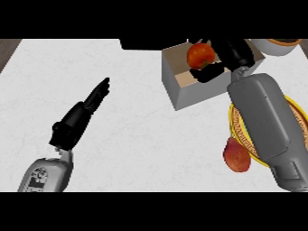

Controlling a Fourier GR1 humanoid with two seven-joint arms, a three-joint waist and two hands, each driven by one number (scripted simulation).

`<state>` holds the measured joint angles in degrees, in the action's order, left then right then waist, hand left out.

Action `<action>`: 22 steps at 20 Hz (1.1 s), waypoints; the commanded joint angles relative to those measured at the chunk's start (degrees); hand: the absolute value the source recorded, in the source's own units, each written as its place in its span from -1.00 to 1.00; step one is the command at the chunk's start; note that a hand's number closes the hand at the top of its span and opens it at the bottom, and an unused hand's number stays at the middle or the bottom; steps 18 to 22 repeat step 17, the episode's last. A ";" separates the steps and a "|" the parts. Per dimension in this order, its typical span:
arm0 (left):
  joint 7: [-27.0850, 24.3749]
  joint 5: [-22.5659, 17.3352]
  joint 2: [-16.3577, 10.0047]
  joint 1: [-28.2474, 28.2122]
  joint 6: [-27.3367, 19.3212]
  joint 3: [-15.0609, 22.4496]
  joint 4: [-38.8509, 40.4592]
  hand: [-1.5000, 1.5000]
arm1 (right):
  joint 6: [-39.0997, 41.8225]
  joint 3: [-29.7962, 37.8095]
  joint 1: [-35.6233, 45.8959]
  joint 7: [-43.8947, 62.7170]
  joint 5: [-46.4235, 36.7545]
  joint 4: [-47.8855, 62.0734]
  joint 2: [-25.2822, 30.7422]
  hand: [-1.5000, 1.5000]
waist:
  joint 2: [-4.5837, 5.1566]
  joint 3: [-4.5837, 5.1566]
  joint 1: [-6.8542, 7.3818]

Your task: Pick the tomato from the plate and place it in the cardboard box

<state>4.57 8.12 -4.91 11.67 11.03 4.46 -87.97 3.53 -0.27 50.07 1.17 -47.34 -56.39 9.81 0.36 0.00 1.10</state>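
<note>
Head view: the right hand is over the open cardboard box at about 1 o'clock in the view. Its fingers and thumb curl round the tomato, which sits above the box's opening, seemingly not yet on its floor.

The step in hand looks like the release. It would go best by lowering the tomato well inside the walls and opening the fingers only when it is near the bottom. The thumb side should stay off the near wall, since a round, smooth fruit will roll if let go high.

The box is matt grey-brown board, square-cornered and topless. The plate, at 4 o'clock, is round with a patterned yellow rim and an orange centre, partly under the grey forearm. A glossy red-orange fruit lies on the counter at the plate's 8 o'clock edge. The counter is pale and faintly marbled.

The left hand rests at 9 o'clock, fingers straight and empty.
</note>
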 commanded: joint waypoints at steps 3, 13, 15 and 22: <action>1.40 -0.45 -0.47 -0.34 0.68 -0.39 -2.68 0.00 | -0.08 4.87 5.90 -4.30 3.05 15.33 -0.20 -1.00 | 0.01 -0.02 0.28; -1.32 0.19 0.42 0.16 0.38 -0.19 1.55 0.00 | -4.95 21.54 5.94 -15.85 21.65 15.85 -2.35 -1.00 | 0.30 -0.08 0.26; 1.85 0.17 1.46 0.89 -0.71 -0.04 -0.30 0.00 | -1.84 25.50 6.01 -15.78 26.71 14.68 -0.74 -1.00 | -0.09 -0.11 -0.33; -0.75 1.80 1.06 -0.23 -1.08 0.66 0.48 0.00 | 1.48 28.21 7.32 -17.12 29.44 17.78 3.29 -1.00 | 0.09 -0.07 -0.08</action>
